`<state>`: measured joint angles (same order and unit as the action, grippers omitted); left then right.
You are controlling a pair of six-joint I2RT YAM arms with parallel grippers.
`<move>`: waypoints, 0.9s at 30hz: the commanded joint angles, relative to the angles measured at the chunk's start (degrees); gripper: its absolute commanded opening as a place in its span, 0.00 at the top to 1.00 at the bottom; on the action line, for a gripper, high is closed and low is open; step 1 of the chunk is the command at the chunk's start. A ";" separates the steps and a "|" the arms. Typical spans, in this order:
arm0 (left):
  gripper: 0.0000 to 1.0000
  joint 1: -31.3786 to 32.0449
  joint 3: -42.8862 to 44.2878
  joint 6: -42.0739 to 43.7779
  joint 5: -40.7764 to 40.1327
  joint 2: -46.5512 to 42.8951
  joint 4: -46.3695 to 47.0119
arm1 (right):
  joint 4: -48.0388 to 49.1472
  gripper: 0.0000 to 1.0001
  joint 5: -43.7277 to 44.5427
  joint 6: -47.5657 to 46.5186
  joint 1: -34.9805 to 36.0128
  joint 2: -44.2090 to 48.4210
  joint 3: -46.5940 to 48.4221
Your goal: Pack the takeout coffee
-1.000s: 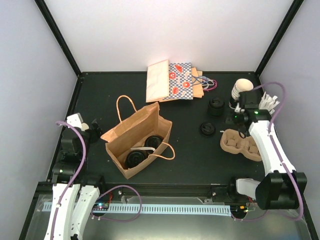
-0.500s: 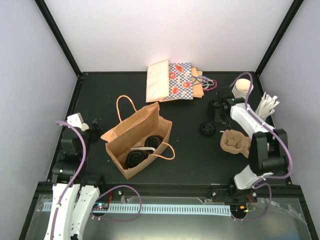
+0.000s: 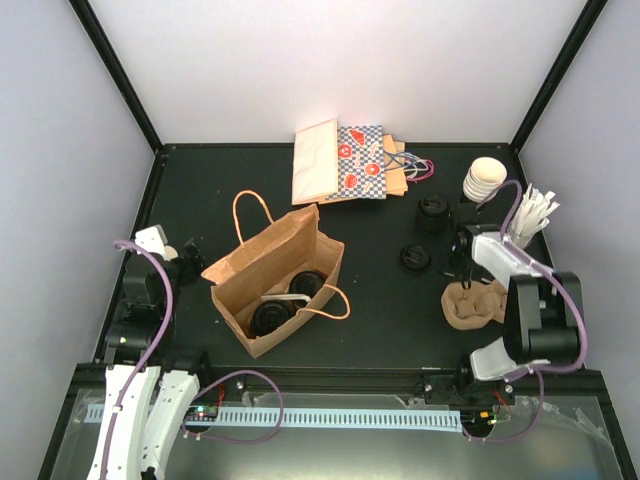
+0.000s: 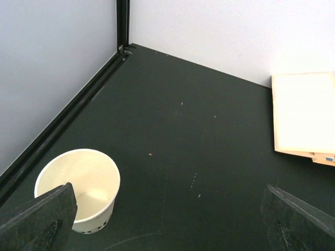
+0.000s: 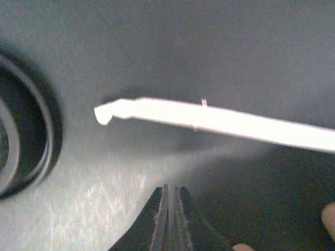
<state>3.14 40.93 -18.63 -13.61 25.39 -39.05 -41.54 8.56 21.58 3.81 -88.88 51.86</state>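
Coffee cups (image 3: pixel 270 317) with black lids are seen inside the paper bag (image 3: pixel 235 268) on the desk (image 3: pixel 380 312). The right hand (image 5: pixel 170 189) is pressed together on nothing; the left hand (image 4: pixel 167 191) is spread apart.

The overhead view is lit brightly and evenly from above. Only short, soft shadows are cast on the matte black worktop (image 3: pixel 380 300) beside the brown paper bag (image 3: pixel 270 250). Everything is kept sharp, though the frame posts (image 3: pixel 117 75) are splayed outward by the wide lens. The left wrist view is equally clear and evenly lit. The right wrist view is heavily blurred: a white strip (image 5: pixel 220 123) is blown out to glare, a faint shadow is thrown beneath it, the black lid (image 5: pixel 31 130) and the right end effector (image 5: pixel 170 209) are rendered soft, and the lower right corner is dimmed.
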 commanded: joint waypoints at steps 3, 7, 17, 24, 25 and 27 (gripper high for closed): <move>0.01 0.34 0.07 0.52 0.76 0.41 1.39 | 1.80 0.70 -4.10 1.74 0.18 9.58 -4.10; 0.01 0.38 0.12 0.44 1.03 0.57 1.47 | 2.24 0.64 -3.64 1.09 0.30 0.90 1.61; 0.01 0.38 -0.01 0.73 0.79 0.30 1.46 | 7.16 0.47 -1.96 -3.43 0.23 -5.24 6.83; 0.01 0.38 -0.07 0.80 1.04 0.25 1.64 | 9.34 0.38 -6.06 -11.93 0.22 -7.01 4.99; 0.01 0.38 -0.07 0.84 1.08 0.23 1.67 | 9.41 0.38 -6.06 -12.16 0.26 -7.88 5.12; 0.01 0.38 -0.07 0.79 1.21 0.25 1.54 | 7.88 0.36 -2.20 -11.32 0.23 -10.91 6.74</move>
<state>3.14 40.86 -18.61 -13.19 25.61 -38.94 -33.63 3.81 11.64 4.01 -96.40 57.43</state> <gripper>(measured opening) 0.987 0.631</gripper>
